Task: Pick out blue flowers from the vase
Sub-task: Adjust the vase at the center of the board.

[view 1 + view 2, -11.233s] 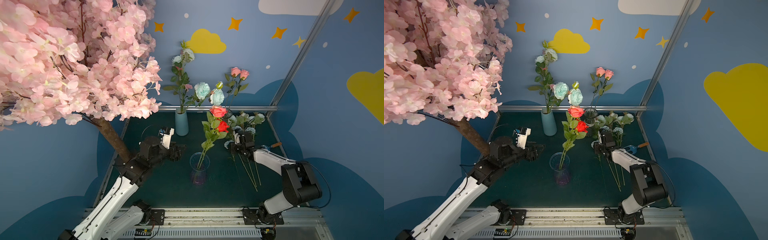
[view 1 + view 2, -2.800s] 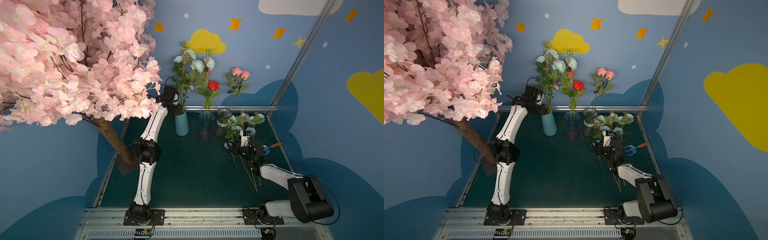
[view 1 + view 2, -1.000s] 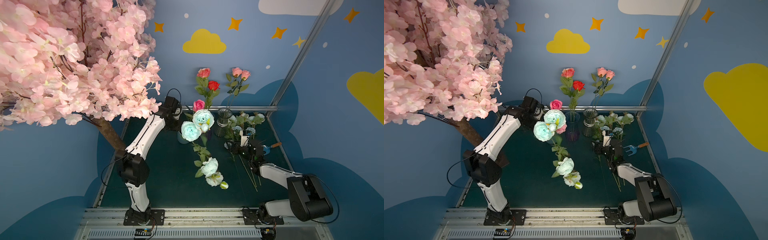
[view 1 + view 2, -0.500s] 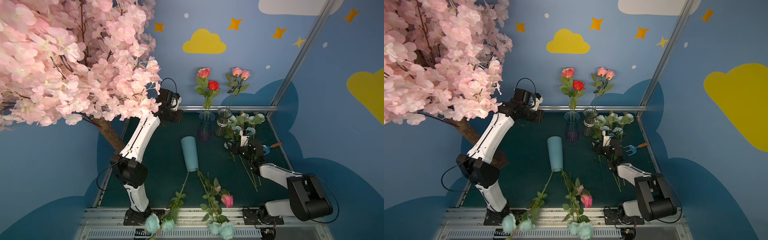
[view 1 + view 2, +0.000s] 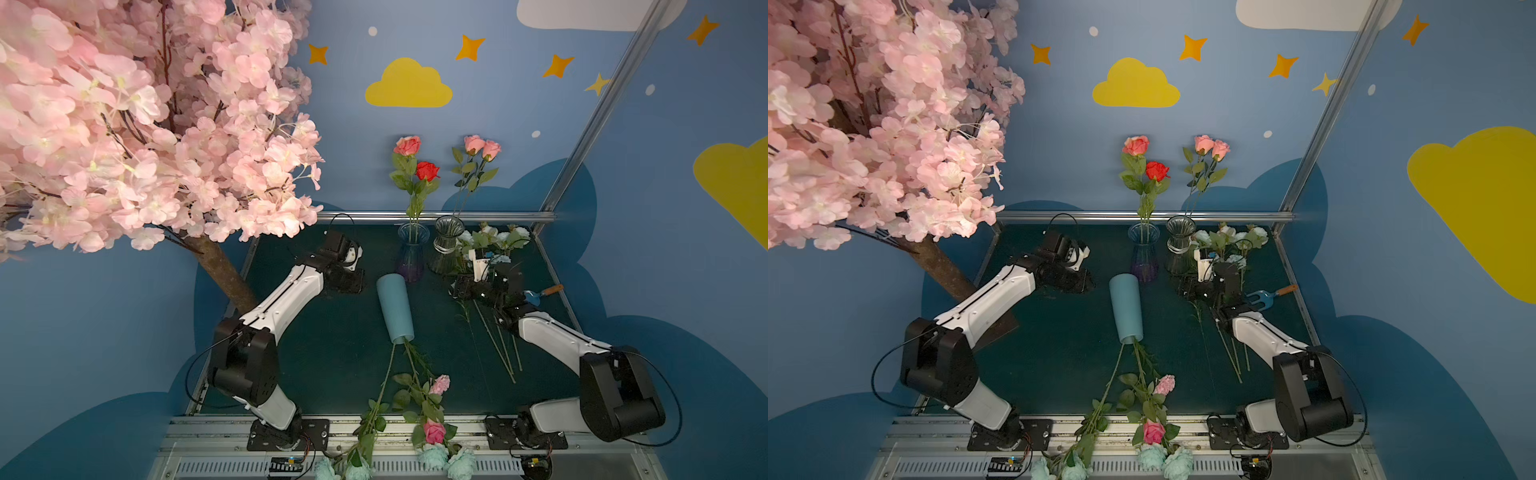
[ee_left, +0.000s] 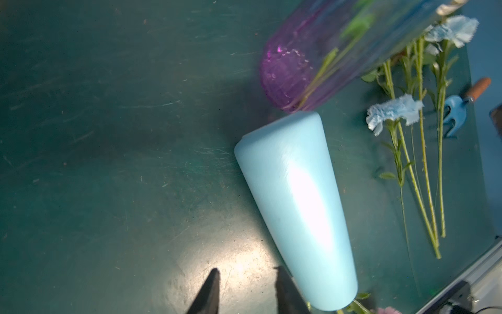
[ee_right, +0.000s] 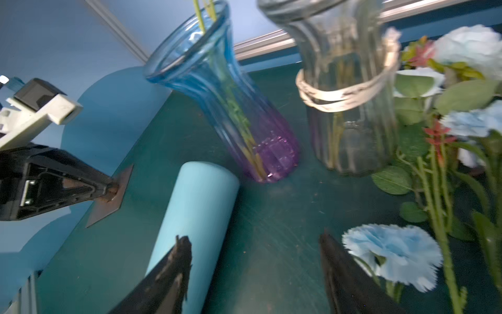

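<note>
Green counter (image 5: 332, 340) holds a tipped vase (image 5: 395, 307) whose light, floppy blue flowers (image 5: 432, 457) probably want gripping mid-stalk, while the left pincer (image 6: 247, 270) stands half-open and the right pincer (image 7: 254, 238) wide, both empty.

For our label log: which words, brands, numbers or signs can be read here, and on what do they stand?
No text can be read in any view.
The blue vase, the purple-tinted glass vase and the clear ribbed vase are plain.
The wall carries only painted clouds and stars, no lettering.
The small circuit boards on the front rail are too small to read.
</note>
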### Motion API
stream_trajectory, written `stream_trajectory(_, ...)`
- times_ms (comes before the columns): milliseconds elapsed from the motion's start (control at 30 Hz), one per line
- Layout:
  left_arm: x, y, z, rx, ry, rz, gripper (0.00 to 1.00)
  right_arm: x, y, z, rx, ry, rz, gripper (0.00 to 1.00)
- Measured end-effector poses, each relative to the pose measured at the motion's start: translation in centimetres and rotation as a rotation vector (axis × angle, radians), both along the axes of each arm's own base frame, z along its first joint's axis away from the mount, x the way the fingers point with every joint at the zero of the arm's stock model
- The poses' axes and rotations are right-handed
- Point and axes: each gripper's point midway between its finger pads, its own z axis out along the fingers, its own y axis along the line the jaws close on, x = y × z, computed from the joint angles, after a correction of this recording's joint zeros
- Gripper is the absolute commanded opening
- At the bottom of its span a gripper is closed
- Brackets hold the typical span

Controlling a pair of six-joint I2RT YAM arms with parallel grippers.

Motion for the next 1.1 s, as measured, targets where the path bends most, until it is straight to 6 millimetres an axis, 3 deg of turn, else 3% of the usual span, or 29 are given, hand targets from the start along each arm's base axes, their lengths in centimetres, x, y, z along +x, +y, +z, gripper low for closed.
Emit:
stream_trajectory(100,0.2,-0.4,0.7,-0.027,-0.059,0.002,0.44,-3.8,2.6,1.3,-0.046,-0.001,0.093,0.77)
stream_trajectory(200,-0.2,-0.6,0.1,-0.045,-0.082,0.006,0.45,-8.0,3.8,2.0,-0.087,-0.010,0.154,0.77)
stream_trajectory(333,-1.6,-0.7,-2.2,-0.057,-0.054,0.009,0.48,-12.5,2.7,-0.1,-0.158,0.011,0.165,0.74)
stream_trajectory(500,-3.7,-1.9,-4.4,-0.073,0.000,-0.020,0.51,-16.0,1.3,-3.0,-0.280,0.061,0.168,0.76)
stream_trajectory(633,-6.1,-2.8,-5.1,-0.083,0.017,-0.056,0.52,-16.9,1.3,-4.7,-0.362,0.080,0.173,0.79)
stream_trajectory(900,-11.0,-4.2,-4.0,-0.129,0.009,-0.124,0.54,-16.7,2.5,-11.4,-0.600,0.163,0.192,0.81)
stream_trajectory(1100,-14.4,-4.3,-4.7,-0.139,0.058,-0.154,0.55,-14.8,5.4,-12.5,-0.656,0.118,0.197,0.82)
